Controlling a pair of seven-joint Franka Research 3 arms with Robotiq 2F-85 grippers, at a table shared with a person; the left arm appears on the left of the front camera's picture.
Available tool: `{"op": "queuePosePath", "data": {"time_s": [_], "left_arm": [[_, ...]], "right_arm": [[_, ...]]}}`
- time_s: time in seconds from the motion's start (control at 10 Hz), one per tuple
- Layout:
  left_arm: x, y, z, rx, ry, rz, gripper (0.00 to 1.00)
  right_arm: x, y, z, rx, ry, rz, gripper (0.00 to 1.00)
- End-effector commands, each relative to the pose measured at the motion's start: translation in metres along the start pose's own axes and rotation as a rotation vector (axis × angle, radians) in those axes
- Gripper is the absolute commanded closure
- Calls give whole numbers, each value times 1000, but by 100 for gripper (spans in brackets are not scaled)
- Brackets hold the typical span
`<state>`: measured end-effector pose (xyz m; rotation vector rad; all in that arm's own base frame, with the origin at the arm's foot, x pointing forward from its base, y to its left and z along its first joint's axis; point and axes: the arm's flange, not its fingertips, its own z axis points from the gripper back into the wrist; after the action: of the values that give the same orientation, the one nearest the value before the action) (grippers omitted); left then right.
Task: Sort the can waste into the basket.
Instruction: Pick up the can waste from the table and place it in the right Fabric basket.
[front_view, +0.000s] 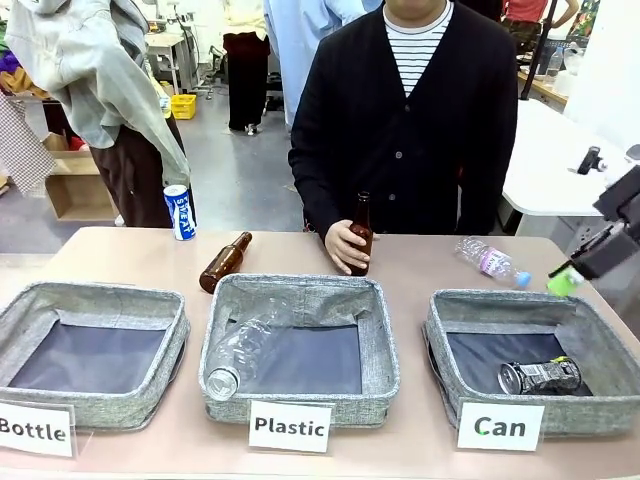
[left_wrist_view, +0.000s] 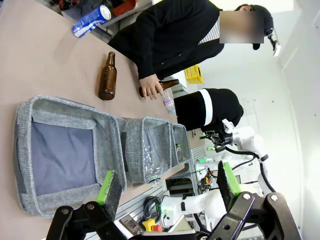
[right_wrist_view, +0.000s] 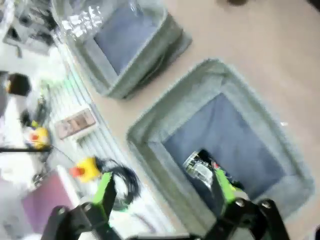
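Note:
A crushed silver and dark can lies on the dark floor of the grey basket behind the "Can" sign at the right. My right gripper hangs open above that basket's far right corner. In its wrist view the right gripper is empty, with the crushed can below in the basket. A blue and white can stands upright at the table's far left edge. My left gripper is open off to the left, outside the front view, far from the blue can.
The person's hand holds a brown bottle upright behind the "Plastic" basket, which contains a clear bottle. Another brown bottle lies on the table. A clear plastic bottle lies at the far right.

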<state>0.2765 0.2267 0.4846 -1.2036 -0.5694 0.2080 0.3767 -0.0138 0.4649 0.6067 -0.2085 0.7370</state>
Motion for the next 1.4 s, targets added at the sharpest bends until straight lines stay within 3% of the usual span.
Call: {"op": "queuePosePath", "data": {"time_s": [0.0,0.1,0.2,0.3,0.5,0.6,1.3], "left_arm": [[0,-2,1,-8,4,-20,0],[0,-2,1,-8,4,-20,0],[0,-2,1,-8,4,-20,0],[0,-2,1,-8,4,-20,0],[0,-2,1,-8,4,-20,0],[0,-2,1,-8,4,-20,0],[0,-2,1,-8,4,-20,0]], "right_arm": [[11,-19,21,357,-455,-740,0],[7,-39,27,476,-542,-889,0],[1,-55,32,555,-559,-994,0],[-8,-66,37,658,-551,-1023,0],[-17,-80,39,774,-627,-967,0],[-23,-73,32,416,-208,-669,0],[-23,-73,32,416,-208,-669,0]]}}
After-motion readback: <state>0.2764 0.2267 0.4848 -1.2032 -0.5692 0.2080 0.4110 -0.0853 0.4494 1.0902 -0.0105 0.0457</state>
